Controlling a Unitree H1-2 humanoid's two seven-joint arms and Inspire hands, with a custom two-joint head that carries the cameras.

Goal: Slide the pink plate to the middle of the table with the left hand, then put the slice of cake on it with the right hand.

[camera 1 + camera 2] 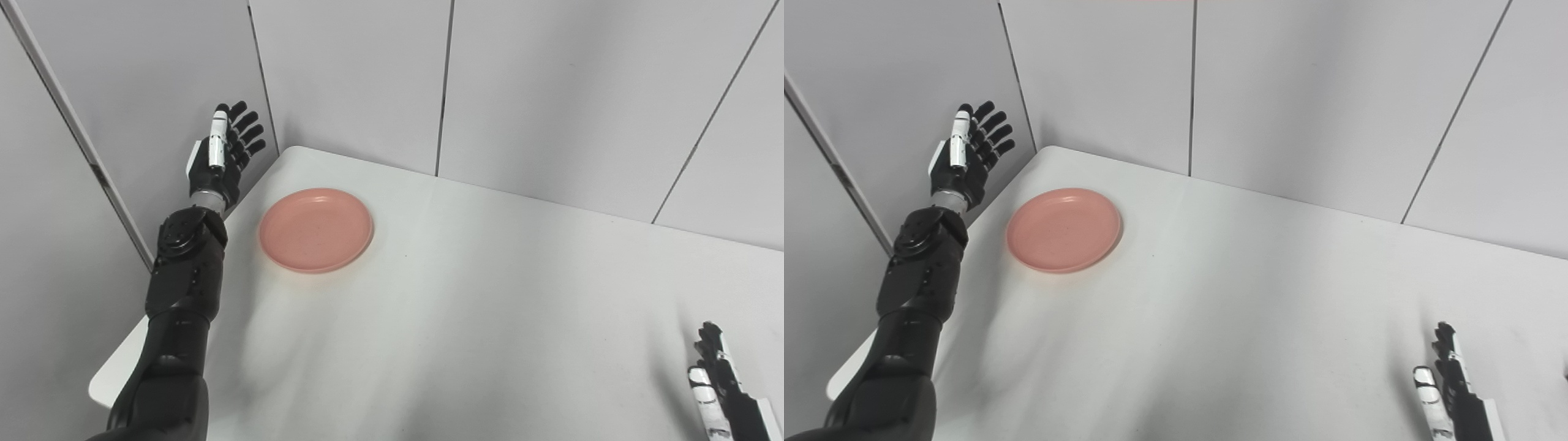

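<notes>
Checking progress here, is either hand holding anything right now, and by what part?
Nothing is held. The left hand is open beside the pink plate; the right hand is open too.

Both head cameras look steeply down on the white tabletop point(490, 306) from nearby — side by side, sharing almost everything; the right eye view sits slightly rightward.

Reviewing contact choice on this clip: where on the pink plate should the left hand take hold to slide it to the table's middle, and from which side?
Probably the far-left rim of the pink plate, the side facing the left hand, which is open and raised off the table's edge. The plate lies flat, shallow and empty, so fingers set on that raised rim can push it rightward across the table.
</notes>
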